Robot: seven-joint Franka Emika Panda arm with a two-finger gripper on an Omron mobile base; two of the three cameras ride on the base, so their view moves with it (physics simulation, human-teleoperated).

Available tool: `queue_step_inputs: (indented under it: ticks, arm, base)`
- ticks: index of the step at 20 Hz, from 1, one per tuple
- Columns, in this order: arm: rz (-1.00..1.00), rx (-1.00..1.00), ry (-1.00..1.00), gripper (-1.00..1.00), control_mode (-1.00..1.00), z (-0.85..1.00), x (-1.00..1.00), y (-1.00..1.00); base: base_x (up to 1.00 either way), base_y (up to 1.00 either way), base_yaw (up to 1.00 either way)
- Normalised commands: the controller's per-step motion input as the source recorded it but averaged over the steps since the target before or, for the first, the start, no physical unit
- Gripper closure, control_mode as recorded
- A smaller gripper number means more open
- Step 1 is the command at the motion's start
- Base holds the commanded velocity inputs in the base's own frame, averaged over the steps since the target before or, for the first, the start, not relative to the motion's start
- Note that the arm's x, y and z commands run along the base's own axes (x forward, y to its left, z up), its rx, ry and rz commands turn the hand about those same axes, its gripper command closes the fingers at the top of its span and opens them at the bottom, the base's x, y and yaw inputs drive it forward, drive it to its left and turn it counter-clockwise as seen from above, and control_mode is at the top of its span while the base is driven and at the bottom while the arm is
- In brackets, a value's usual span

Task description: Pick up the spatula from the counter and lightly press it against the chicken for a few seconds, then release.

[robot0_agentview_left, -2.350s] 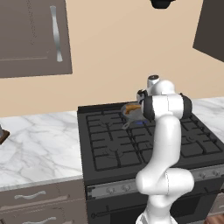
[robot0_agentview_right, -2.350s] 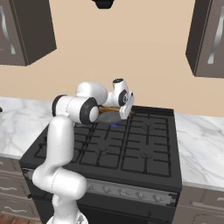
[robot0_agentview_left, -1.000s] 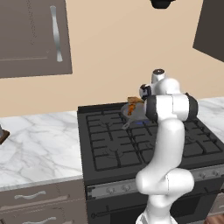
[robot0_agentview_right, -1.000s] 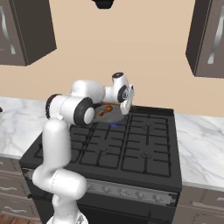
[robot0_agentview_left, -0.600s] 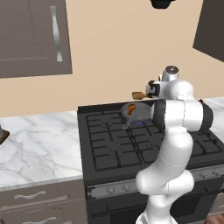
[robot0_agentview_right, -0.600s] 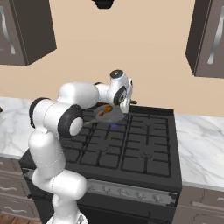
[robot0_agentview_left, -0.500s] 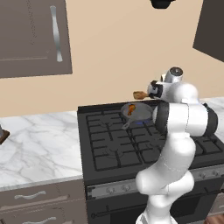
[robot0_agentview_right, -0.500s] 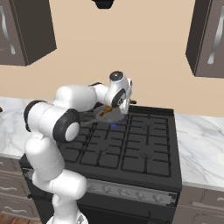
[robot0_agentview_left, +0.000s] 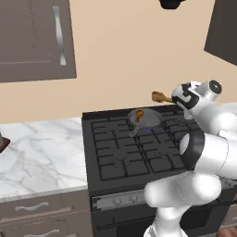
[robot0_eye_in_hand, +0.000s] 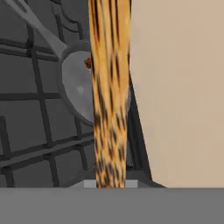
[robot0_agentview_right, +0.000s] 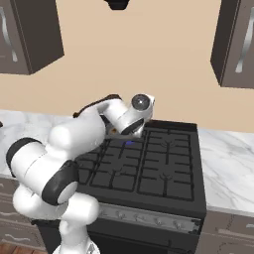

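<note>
My gripper (robot0_agentview_left: 176,98) is shut on the wooden spatula (robot0_agentview_left: 160,96), whose free end sticks out to the left, in the air above the stove's back right. The grey pan (robot0_agentview_left: 144,118) sits on a rear burner with the orange chicken (robot0_agentview_left: 138,115) in it, below and left of the spatula, apart from it. In the hand view the spatula (robot0_eye_in_hand: 109,87) runs up the middle from the gripper (robot0_eye_in_hand: 110,183), across the pan (robot0_eye_in_hand: 76,85); a sliver of chicken (robot0_eye_in_hand: 89,64) shows beside it. In the right base view the hand (robot0_agentview_right: 135,118) hides the pan.
The black stove (robot0_agentview_left: 134,152) has raised grates; the pan's handle (robot0_eye_in_hand: 33,24) points toward the stove's front. The beige wall (robot0_agentview_left: 120,55) stands right behind the spatula. Marble counters (robot0_agentview_left: 37,152) flank the stove. A hood (robot0_agentview_right: 117,4) hangs overhead.
The hand has carried the spatula up and to the right, off the chicken and pan, away from the back wall. The arm's upper links have swung right. The jaws have stayed shut.
</note>
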Motion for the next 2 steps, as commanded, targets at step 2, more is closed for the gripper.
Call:
queue_step_inputs:
  ticks: [2]
  arm:
    - [-0.01,0.29,0.00,1.00,-1.00,0.64,-0.72,-0.06]
  base:
    - [0.00,0.00,0.00]
